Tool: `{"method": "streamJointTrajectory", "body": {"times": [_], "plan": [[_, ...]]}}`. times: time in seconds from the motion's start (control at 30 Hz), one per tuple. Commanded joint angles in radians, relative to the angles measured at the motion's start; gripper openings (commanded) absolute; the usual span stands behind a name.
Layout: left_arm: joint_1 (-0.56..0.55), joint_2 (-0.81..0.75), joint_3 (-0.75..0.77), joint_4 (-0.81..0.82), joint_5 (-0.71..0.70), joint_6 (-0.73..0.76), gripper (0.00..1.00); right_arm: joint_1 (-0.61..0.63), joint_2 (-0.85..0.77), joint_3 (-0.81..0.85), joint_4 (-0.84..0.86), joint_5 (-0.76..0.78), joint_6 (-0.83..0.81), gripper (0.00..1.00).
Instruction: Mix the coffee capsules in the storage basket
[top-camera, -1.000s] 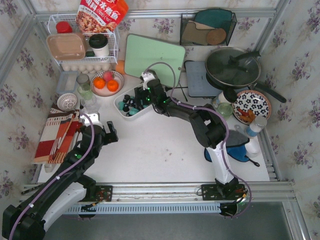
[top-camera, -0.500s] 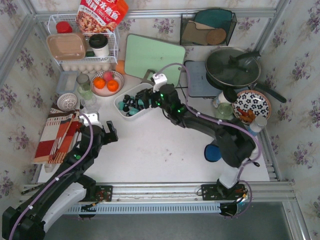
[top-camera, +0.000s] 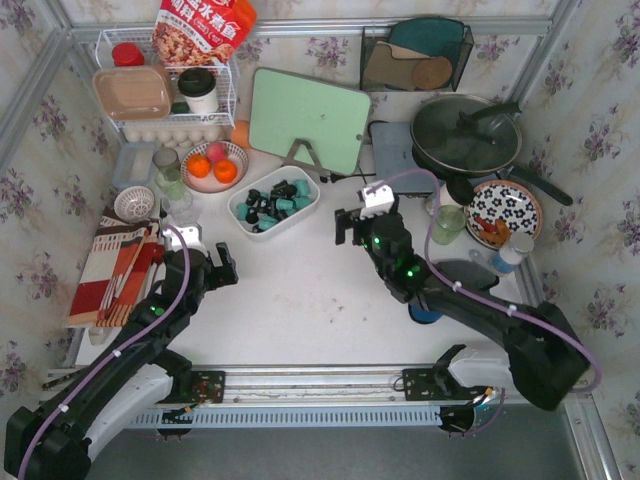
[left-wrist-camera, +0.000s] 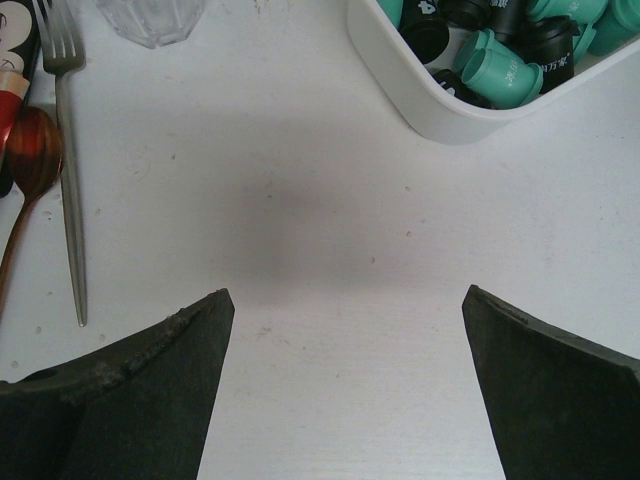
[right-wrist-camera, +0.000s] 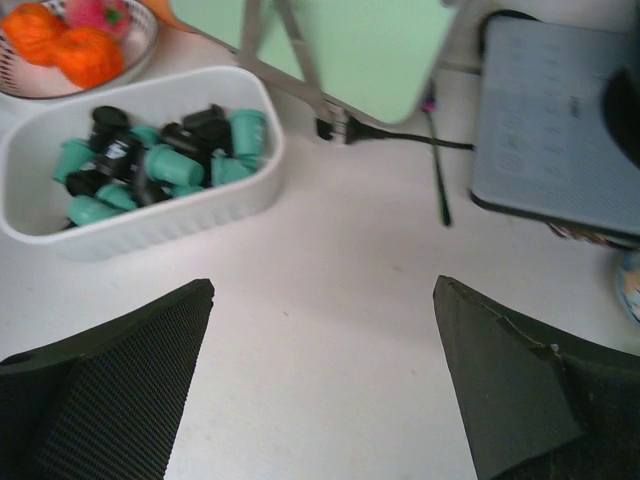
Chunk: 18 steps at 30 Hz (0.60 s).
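Our right end effector (right-wrist-camera: 323, 283) and left end effector (left-wrist-camera: 346, 290) both gape empty, apart from the basket (right-wrist-camera: 150, 232) on the bench (top-camera: 300, 300); its capsules (right-wrist-camera: 170, 165) look jumbled, so we judge stirring finished.

Place: home kitchen counter
Cookware: lidded pan (top-camera: 465, 135) on induction hob (top-camera: 395, 170), ahead-right of the right gripper (right-wrist-camera: 322, 288)
Cutlery: fork (left-wrist-camera: 65, 170) and spoon (left-wrist-camera: 25, 160) left of the left gripper (left-wrist-camera: 347, 295)
Food: fruit bowl (top-camera: 243, 163)
Walls: floral wallpaper (top-camera: 600, 150)
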Motion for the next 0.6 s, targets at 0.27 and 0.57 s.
{"method": "streamJointTrajectory", "body": {"times": [0.27, 0.57], "plan": [[0.001, 0.039, 0.022, 0.025, 0.022, -0.007, 0.99, -0.039, -0.408, -0.474, 0.348, 0.332, -0.265, 1.0], [0.001, 0.052, 0.024, 0.026, 0.025, -0.01, 0.99, -0.066, -0.501, -0.717, 0.602, 0.261, -0.336, 1.0]]}}
